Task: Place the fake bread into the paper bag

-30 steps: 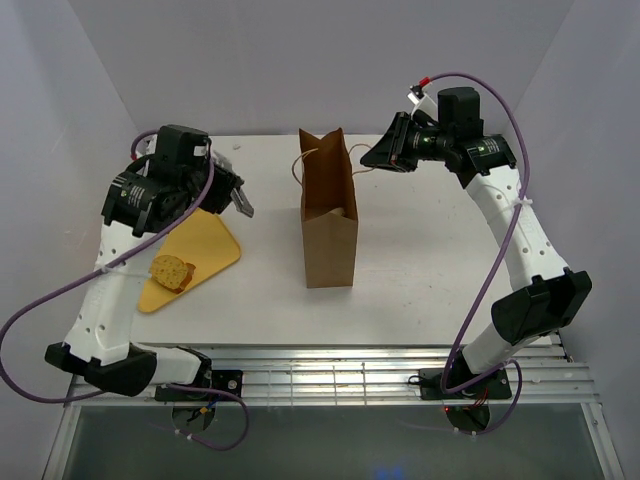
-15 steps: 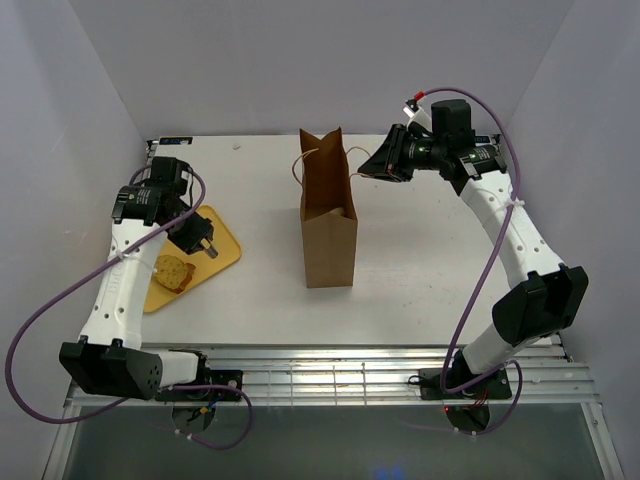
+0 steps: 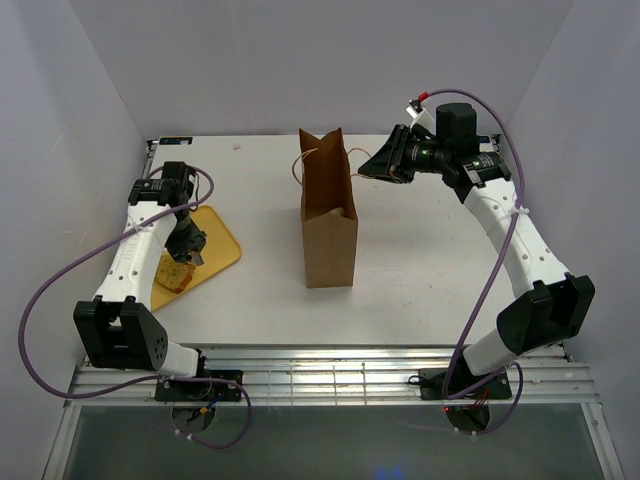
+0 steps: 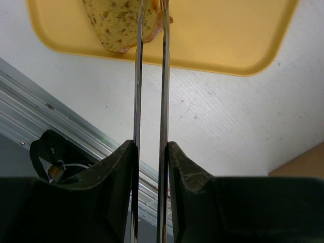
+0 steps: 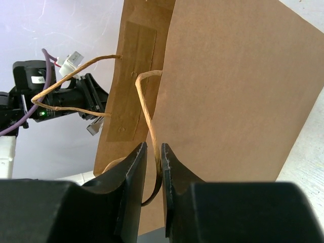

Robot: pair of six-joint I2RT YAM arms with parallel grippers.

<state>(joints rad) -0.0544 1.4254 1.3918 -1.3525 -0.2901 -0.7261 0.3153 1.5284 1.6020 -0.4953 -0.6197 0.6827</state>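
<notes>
A bread slice (image 3: pixel 172 272) with a darker crust lies on the near end of the yellow tray (image 3: pixel 218 245) at the table's left. My left gripper (image 3: pixel 188 243) hangs just above it, shut on thin metal tongs (image 4: pixel 151 91). In the left wrist view the tong blades run from the left gripper (image 4: pixel 152 144) out over the slice (image 4: pixel 116 25), straddling its right edge. The brown paper bag (image 3: pixel 328 230) stands upright mid-table with its mouth open. My right gripper (image 3: pixel 372 165) is by the bag's upper right, and in its wrist view that gripper (image 5: pixel 154 147) is shut on a looped handle (image 5: pixel 147 106).
The table's near edge with its aluminium rails (image 4: pixel 50 126) runs close below the tray (image 4: pixel 228 30). White walls close in the table on the left, back and right. The bag's other handle (image 5: pixel 66 81) loops free on the far side.
My left arm has come down and back from above the tray's far corner to the slice. The right gripper has stayed on the bag handle, shifting only slightly.
</notes>
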